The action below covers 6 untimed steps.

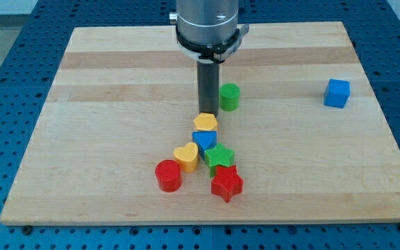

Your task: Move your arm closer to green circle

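Note:
The green circle (229, 96) stands on the wooden board (117, 83) a little right of centre. My tip (207, 112) is just to its left and slightly below, a small gap apart. The tip sits right above a yellow hexagon block (205, 123), close to or touching its top edge. The rod hangs from the grey arm head (207, 24) at the view's top.
Below the yellow hexagon is a cluster: a blue block (204, 141), a yellow heart (186, 156), a green star (219, 157), a red star (226, 183) and a red circle (168, 175). A blue cube (337, 92) stands alone at the right.

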{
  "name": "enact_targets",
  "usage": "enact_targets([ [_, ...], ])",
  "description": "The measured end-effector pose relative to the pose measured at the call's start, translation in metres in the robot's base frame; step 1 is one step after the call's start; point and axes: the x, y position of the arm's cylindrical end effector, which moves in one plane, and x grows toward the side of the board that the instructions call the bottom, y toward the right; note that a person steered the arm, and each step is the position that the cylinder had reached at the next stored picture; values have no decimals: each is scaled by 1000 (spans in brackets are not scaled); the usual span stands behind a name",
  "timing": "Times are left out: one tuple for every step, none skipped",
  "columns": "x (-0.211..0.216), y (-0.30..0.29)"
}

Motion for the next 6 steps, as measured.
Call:
enact_targets([
  [0,-1],
  [-11,-3],
  [-28,-14],
  [-53,-9],
  [-62,10],
  [-59,30],
])
